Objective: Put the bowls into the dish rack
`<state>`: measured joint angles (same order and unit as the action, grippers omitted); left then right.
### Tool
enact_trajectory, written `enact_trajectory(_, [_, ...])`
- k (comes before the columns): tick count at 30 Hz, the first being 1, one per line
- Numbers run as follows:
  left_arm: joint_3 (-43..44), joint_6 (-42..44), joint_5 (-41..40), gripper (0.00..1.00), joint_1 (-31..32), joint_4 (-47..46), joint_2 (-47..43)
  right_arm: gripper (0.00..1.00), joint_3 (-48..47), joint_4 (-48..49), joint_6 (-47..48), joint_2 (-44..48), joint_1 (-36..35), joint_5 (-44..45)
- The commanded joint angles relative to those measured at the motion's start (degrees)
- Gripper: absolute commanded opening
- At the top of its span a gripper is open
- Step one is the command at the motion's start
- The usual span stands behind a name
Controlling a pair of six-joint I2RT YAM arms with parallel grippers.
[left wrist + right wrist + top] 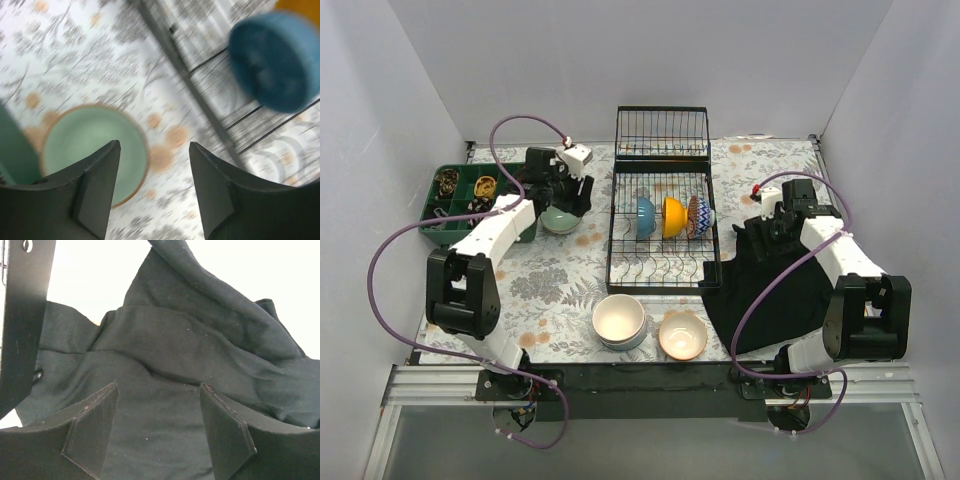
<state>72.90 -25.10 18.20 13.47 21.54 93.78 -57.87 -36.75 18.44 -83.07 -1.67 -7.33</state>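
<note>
The left end effector point(155, 147) is nearest the pale green bowl point(92, 150). Its fingers are apart and empty. The round bowl sits on the tabletop point(75, 55), toward the lower left of the gap between the fingers. The dish rack point(663, 215) is just right of it, with a blue bowl point(645, 216) inside, and the green tray point(460, 200) is close on the left. The right end effector point(159, 385), fingers apart too, is over a black cloth point(175, 340) at the far right.

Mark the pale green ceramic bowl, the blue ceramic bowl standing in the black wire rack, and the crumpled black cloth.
pale green ceramic bowl point(87, 142): left wrist view, inner floor.
blue ceramic bowl point(275, 60): left wrist view, middle of its visible side.
crumpled black cloth point(190, 365): right wrist view, central fold.
</note>
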Motion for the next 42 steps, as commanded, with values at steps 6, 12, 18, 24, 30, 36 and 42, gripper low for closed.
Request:
enact_trajectory(6, [8.3, 19.0, -5.4, 0.5, -1.0, 15.7, 6.8, 0.74, -0.7, 2.1, 0.7, 0.6, -0.3, -2.1])
enact_trajectory(12, [11.5, 20.5, -7.3, 0.48, -0.3, 17.8, 13.2, 0.74, -0.1, 2.8, 0.6, 0.7, -0.3, -2.5])
enact_trajectory(18, [12.8, 20.5, -10.1, 0.37, 0.8, 18.2, 16.9, 0.74, 0.6, 3.1, 0.5, 1.9, -0.3, -1.9])
enact_trajectory(24, [17.8, 19.2, -9.4, 0.0, 0.9, 23.3, 17.1, 0.74, 2.1, 3.3, 0.5, 3.3, -0.3, -1.2])
enact_trajectory(30, [26.0, 14.5, -6.8, 0.0, 0.9, 26.2, 14.6, 0.74, 2.8, 3.3, 0.2, 4.1, -0.3, -0.8])
enact_trajectory(36, [28.6, 2.4, 13.0, 0.0, 0.9, 17.1, 9.6, 0.74, 2.4, 3.2, -0.1, 3.7, -0.3, -0.4])
enact_trajectory(42, [7.9, -20.5, 33.5, 0.0, -0.3, -9.4, 1.2, 0.74, 1.7, 3.0, 0.2, 3.8, -0.3, 0.5])
